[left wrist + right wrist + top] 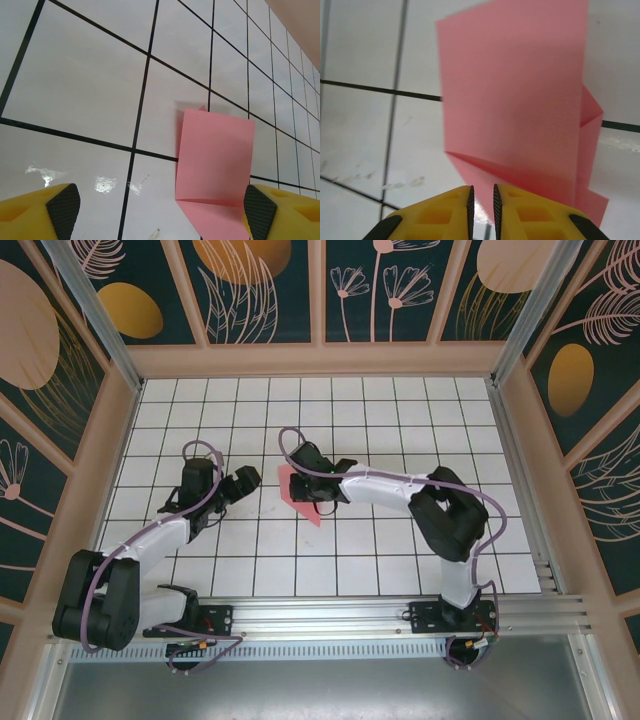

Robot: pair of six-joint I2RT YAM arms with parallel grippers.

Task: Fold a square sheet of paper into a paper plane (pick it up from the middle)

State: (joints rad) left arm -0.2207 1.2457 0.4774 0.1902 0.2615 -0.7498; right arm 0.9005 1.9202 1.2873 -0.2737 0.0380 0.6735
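**Inspector A:** Pink, partly folded sheet of thin paper (298,490): position?

**Inspector B:** Centre frame, on the white gridded desk (400,420). The right jaws are nearest, almost closed at its right side, grip unconfirmed. The left jaws stand wide and empty, just left.

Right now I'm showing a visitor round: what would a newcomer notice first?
The pink paper, partly folded, lies in the middle of the white gridded table. The right gripper sits nearly closed at its edge, with one flap rising in front of it. The left gripper stands wide open, facing the paper.
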